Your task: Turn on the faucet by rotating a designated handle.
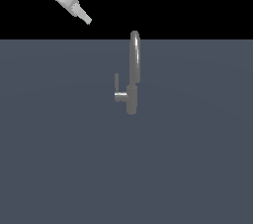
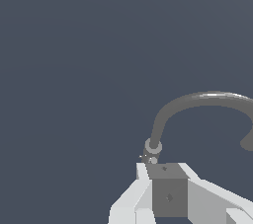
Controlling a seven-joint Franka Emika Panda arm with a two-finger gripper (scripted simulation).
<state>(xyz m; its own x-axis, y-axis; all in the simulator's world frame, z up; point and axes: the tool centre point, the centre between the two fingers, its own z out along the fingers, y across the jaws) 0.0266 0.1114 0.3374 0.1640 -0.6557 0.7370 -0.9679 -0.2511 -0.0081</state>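
Note:
The faucet [image 1: 133,70] is a slim grey tap with a tall arched spout on a short base, in the middle of the exterior view. Its handle [image 1: 117,92] is a short stub with a thin upright rod, on the base's side toward the exterior view's left. My gripper [image 1: 86,19] hangs high at the upper left, well apart from the faucet, and looks shut and empty. In the wrist view the fingers sit together at my gripper [image 2: 165,169], with the faucet's spout [image 2: 197,100] arching beyond. The handle is only a small blurred bit by the base there.
A flat dark grey-blue surface [image 1: 59,159] spreads around the faucet. Nothing else stands on it in either view.

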